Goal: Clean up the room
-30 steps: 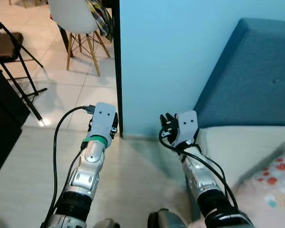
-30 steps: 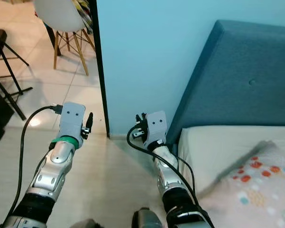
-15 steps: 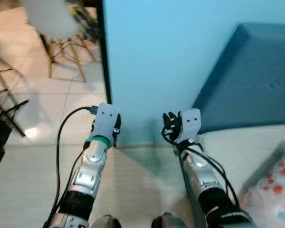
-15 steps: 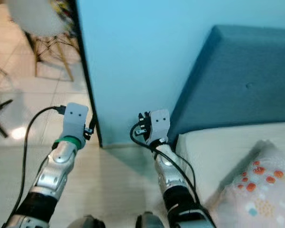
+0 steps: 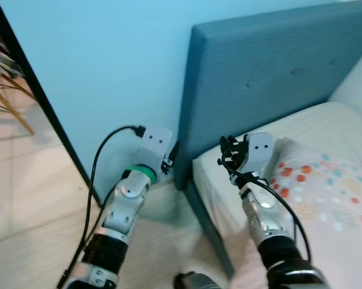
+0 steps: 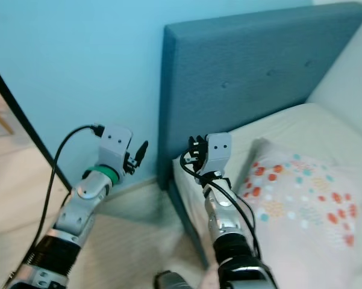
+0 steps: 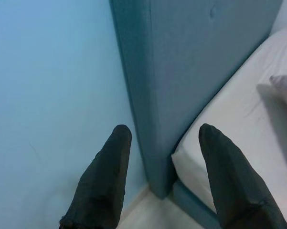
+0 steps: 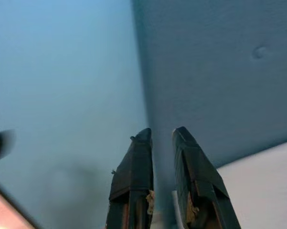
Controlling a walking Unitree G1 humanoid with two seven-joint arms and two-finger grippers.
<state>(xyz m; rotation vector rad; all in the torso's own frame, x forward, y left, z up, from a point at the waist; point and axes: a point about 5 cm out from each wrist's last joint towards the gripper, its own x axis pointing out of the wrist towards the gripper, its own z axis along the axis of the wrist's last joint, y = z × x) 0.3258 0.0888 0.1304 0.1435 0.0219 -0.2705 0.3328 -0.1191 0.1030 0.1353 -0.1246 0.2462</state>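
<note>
Facing a blue headboard [image 5: 271, 66]: left gripper [image 7: 163, 138] spread wide, empty; right gripper [image 8: 161, 138] nearly closed, empty; spotted pillow [image 6: 301, 198] on mattress [image 5: 301, 123]; no legible writing.

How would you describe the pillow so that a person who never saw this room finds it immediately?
Find the bed with the tall blue-grey headboard against the pale blue wall. On its cream mattress lies the pillow, the only patterned thing there, with red, orange and teal spots.

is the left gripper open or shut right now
Open. In the left wrist view the left gripper has its two black fingers spread well apart, with the blue headboard showing through the gap and nothing held.
</note>
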